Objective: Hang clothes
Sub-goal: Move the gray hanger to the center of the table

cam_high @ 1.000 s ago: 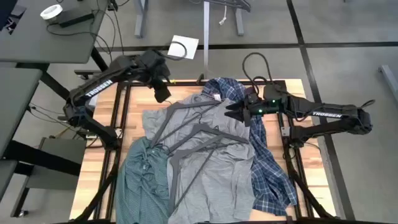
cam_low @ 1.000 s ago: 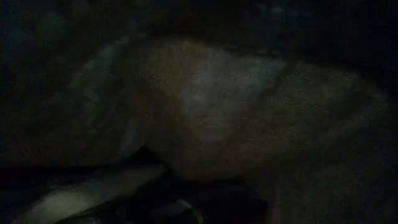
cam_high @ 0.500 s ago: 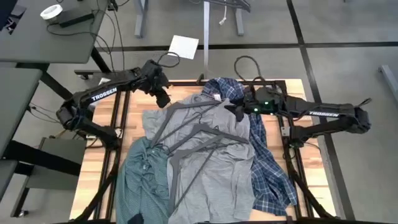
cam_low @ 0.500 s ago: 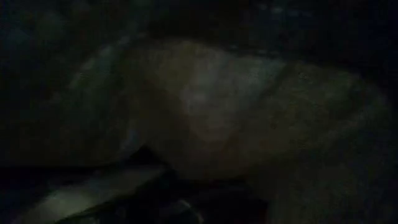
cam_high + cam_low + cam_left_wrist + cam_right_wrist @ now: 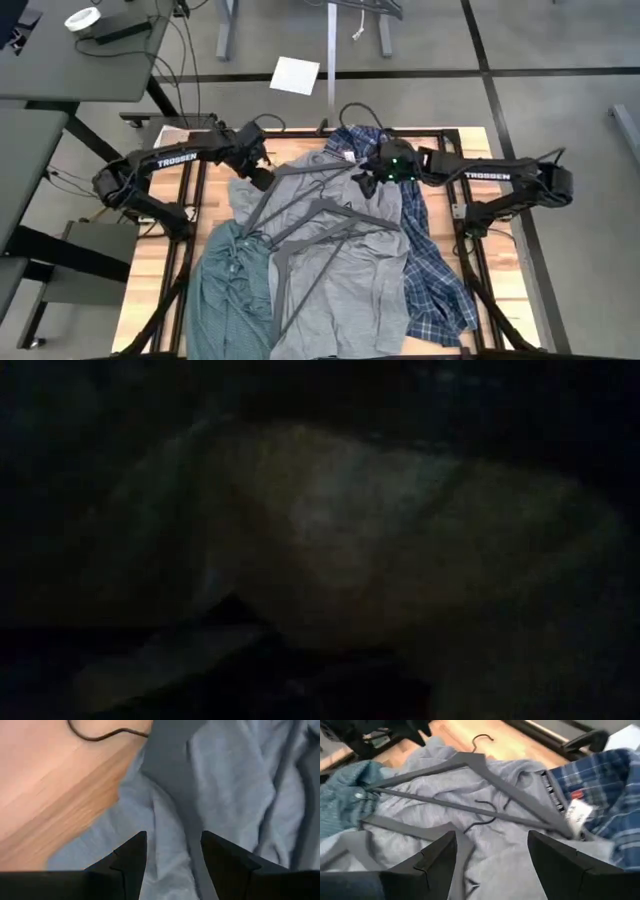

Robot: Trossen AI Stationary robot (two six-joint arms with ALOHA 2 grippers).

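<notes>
Three shirts lie in a heap on the wooden table [image 5: 150, 270]. The grey tee [image 5: 340, 250] is in the middle, spread flat. The blue plaid shirt [image 5: 430, 270] lies along its right side, with its collar part bunched up at the far end of the table. The green shirt [image 5: 225, 290] is crumpled at the near left, touching the grey tee. Some thin dark hangers [image 5: 310, 215] rest on top of the grey tee, one over another. The left gripper [image 5: 262, 178] is low at the far left corner of the grey tee, right by the end of a hanger. In the left wrist view its two fingers [image 5: 127, 860] are spread apart with nothing between them, and the grey cloth and a dark hanger bar [image 5: 177, 795] sit just past them, next to bare wood. The right gripper [image 5: 368, 180] is at the far right of the grey tee, beside the plaid collar. In the right wrist view its fingers [image 5: 437, 855] are also wide apart and hold nothing, and they look over the hangers, the grey neck hole with its tag [image 5: 577, 812], and the blue plaid cloth. The low view is too dark to tell much; only dim folds of cloth show.
</notes>
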